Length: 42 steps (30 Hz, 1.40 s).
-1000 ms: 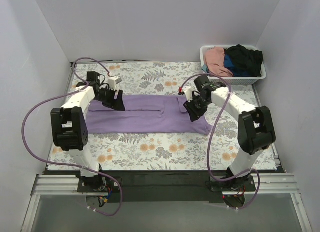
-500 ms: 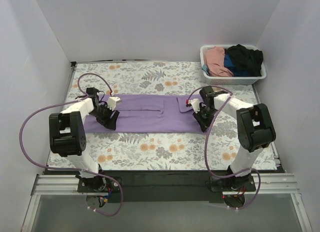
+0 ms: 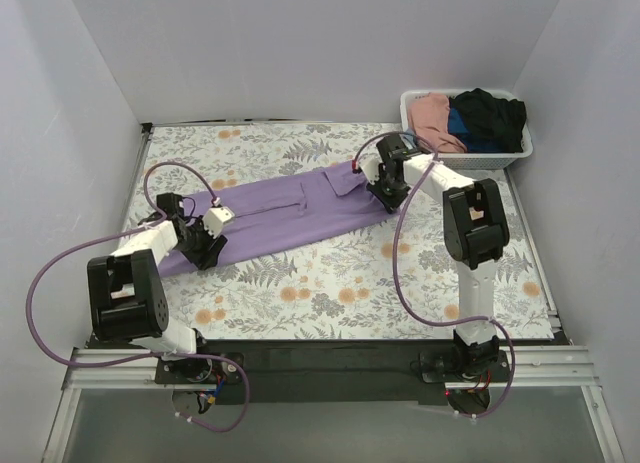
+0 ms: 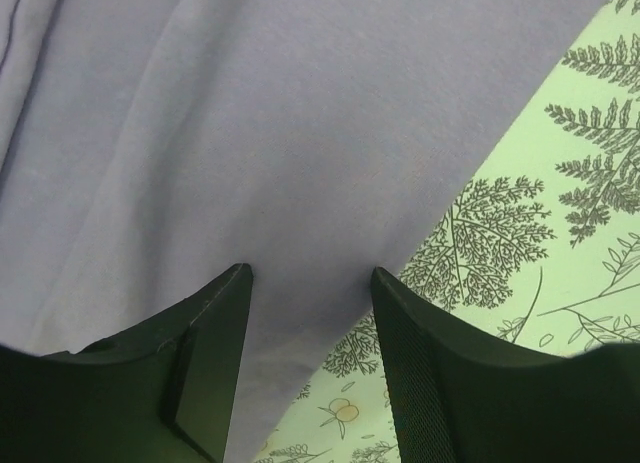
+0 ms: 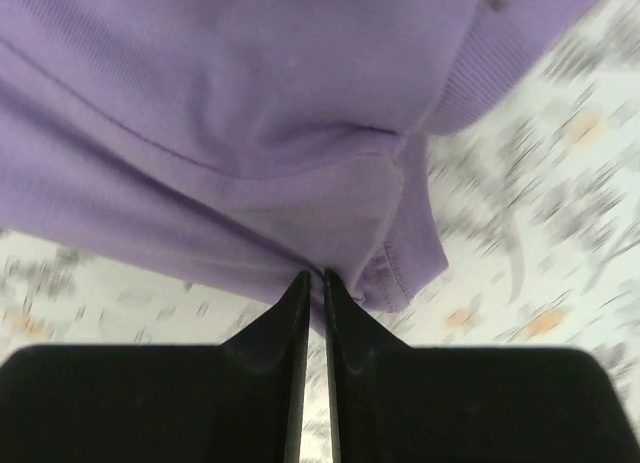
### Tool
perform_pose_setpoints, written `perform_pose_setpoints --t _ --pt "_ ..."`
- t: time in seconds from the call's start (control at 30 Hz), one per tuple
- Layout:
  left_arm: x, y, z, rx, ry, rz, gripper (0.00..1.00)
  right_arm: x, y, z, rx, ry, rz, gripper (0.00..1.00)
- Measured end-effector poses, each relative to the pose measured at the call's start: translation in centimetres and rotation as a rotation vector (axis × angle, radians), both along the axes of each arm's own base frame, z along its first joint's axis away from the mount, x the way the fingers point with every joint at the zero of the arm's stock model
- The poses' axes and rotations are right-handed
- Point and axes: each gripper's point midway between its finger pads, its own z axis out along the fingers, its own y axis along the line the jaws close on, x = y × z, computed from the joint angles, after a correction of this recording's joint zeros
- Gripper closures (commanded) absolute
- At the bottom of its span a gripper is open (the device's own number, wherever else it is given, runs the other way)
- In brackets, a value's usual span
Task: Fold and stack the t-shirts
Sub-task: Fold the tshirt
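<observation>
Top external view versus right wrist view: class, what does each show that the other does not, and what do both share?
Only top external: the white basket holding the other shirts, the left gripper, and the lavender shirt lying at its full slanted length. Only right wrist: the stitched hem at the tips of the nearly closed fingers. Both: lavender shirt, floral tablecloth, right gripper.

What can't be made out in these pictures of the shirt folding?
Top view: the left gripper and right gripper have their jaws hidden under their own wrists.
Top view: the clothes piled in the basket overlap; number unclear.
Right wrist view: motion blurs the tablecloth; the fingers hide how much of the purple shirt they pinch.
Left wrist view: the frame cuts off most of it.
</observation>
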Motion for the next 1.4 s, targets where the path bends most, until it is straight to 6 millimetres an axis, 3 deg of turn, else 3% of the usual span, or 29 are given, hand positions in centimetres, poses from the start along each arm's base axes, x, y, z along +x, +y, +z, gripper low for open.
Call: perform_pose_setpoints --t 0.17,0.3,0.37,0.43,0.57,0.67,0.77,0.87,0.93,1.03,1.1,1.2,1.3,1.4 --pt "-1.4 -0.1 0.3 -0.005 0.053 0.003 0.48 7.1 2.4 0.5 -0.007 -0.131 0.023 0.85" --pt "-2.9 -1.7 1.0 -0.016 0.112 -0.018 0.47 13.6 3.7 1.4 -0.013 -0.279 0.001 0.81" --pt "-2.2 -2.8 2.1 -0.015 0.102 -0.036 0.47 15.2 3.8 2.1 -0.016 -0.327 -0.018 0.75" --pt "-0.3 -4.0 3.6 -0.002 0.051 -0.059 0.48 15.6 3.8 2.7 -0.009 -0.346 -0.029 0.71" --pt "3.2 -6.1 5.1 0.036 -0.051 -0.098 0.54 15.1 4.0 4.9 0.032 -0.367 -0.041 0.66" --pt "4.2 -6.9 3.5 0.081 -0.028 -0.113 0.58 13.7 4.3 8.1 0.091 -0.380 -0.040 0.63" --pt "3.8 -6.8 0.6 0.155 0.049 -0.127 0.60 11.9 4.7 12.3 0.168 -0.412 -0.034 0.63" --pt "4.2 -7.0 0.5 0.213 0.044 -0.149 0.64 9.8 5.0 15.5 0.234 -0.431 -0.026 0.63" --pt "3.9 -7.4 0.4 0.254 0.047 -0.177 0.65 8.4 5.0 16.5 0.262 -0.428 -0.019 0.63" --pt "2.7 -9.2 0.4 0.304 0.062 -0.242 0.65 6.4 4.8 15.8 0.278 -0.384 -0.017 0.63" --pt "1.5 -11.4 0.3 0.325 0.070 -0.301 0.65 5.3 4.6 14.6 0.275 -0.339 -0.018 0.63" --pt "-1.5 -16.3 0.2 0.322 0.098 -0.406 0.65 3.9 3.8 12.4 0.263 -0.264 -0.031 0.63" --pt "-4.0 -21.9 0.2 0.288 0.150 -0.481 0.63 3.3 2.7 11.5 0.259 -0.222 -0.056 0.63" --pt "-5.4 -27.7 0.5 0.212 0.197 -0.512 0.61 3.8 0.3 11.4 0.265 -0.210 -0.117 0.64"
